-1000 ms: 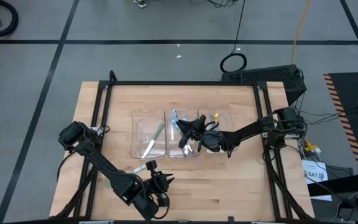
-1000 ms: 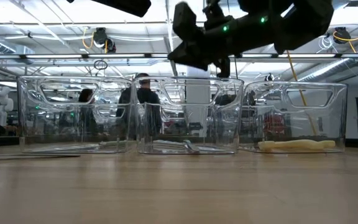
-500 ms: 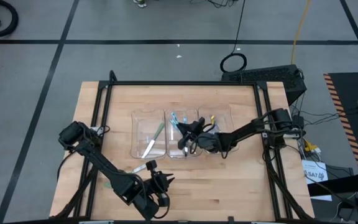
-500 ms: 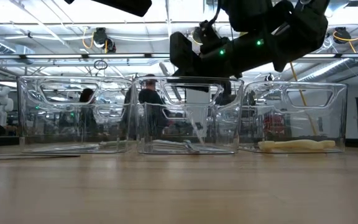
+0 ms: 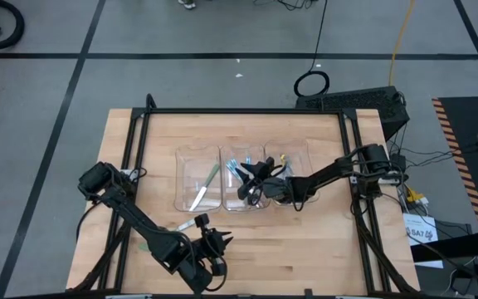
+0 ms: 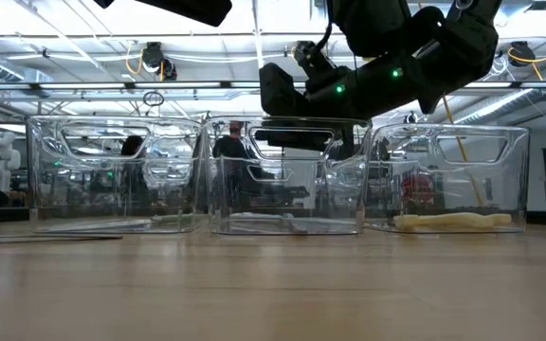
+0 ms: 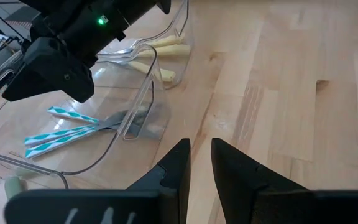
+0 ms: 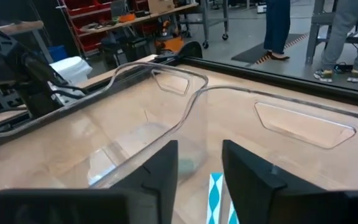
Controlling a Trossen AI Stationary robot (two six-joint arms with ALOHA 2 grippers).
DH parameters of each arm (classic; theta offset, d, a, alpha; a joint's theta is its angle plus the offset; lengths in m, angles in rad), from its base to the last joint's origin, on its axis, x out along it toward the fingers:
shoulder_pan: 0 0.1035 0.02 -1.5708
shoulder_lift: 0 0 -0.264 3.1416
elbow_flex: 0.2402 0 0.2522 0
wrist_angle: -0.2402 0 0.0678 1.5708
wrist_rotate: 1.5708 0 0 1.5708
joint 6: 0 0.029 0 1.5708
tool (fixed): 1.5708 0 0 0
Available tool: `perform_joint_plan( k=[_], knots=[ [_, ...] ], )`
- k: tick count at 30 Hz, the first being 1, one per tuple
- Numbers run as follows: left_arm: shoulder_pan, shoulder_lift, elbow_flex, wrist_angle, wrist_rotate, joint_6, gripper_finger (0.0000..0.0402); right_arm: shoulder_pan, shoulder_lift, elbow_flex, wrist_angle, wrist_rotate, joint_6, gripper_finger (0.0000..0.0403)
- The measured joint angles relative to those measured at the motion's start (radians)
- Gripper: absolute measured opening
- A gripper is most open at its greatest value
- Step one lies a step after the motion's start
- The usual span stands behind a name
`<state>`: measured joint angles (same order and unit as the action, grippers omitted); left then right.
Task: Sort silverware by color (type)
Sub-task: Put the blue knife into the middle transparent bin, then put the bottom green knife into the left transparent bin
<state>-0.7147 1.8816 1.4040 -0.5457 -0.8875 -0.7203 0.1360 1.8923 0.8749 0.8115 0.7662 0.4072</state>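
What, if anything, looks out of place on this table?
One piece of silverware lies on the bare table, outside the three clear bins and a little apart from the left one. The bins stand upright in a row; nothing looks spilled or damaged.

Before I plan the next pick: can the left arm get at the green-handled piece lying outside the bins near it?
Probably yes. The green-handled piece lies on the bare table just beside the left tool, outside the bins, with the left arm over part of it.
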Motion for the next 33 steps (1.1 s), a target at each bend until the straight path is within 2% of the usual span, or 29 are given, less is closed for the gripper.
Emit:
perform_joint_plan(
  k=[6, 11, 15, 19, 21, 25, 33],
  knots=[
    [-0.001, 0.000, 0.000, -0.002, 0.000, -0.003, 0.0074, 0.020, -0.042, 0.000, 0.013, -0.009, -0.032, 0.0150],
    [-0.018, 0.000, 0.000, -0.011, 0.000, -0.003, 0.0074, 0.128, -0.180, 0.000, -0.014, -0.011, -0.243, 0.0155],
    [-0.036, 0.000, 0.000, -0.029, 0.000, -0.012, 0.0074, 0.264, -0.312, 0.001, -0.189, -0.011, -0.337, 0.0155],
    [-0.055, 0.000, 0.000, -0.073, 0.042, -0.052, 0.0074, 0.416, -0.381, 0.001, -0.402, -0.040, -0.277, 0.0155],
    [-0.068, 0.000, 0.000, -0.113, 0.080, -0.093, 0.0074, 0.491, -0.381, 0.001, -0.464, -0.062, -0.216, 0.0155],
    [-0.113, 0.000, 0.000, -0.227, 0.142, -0.248, 0.0074, 0.634, -0.335, 0.001, -0.466, -0.060, -0.140, 0.0155],
    [-0.267, 0.000, 0.000, -0.328, 0.381, -0.477, 0.0074, 0.801, -0.152, 0.001, -0.310, 0.018, -0.071, 0.0155]
  ],
)
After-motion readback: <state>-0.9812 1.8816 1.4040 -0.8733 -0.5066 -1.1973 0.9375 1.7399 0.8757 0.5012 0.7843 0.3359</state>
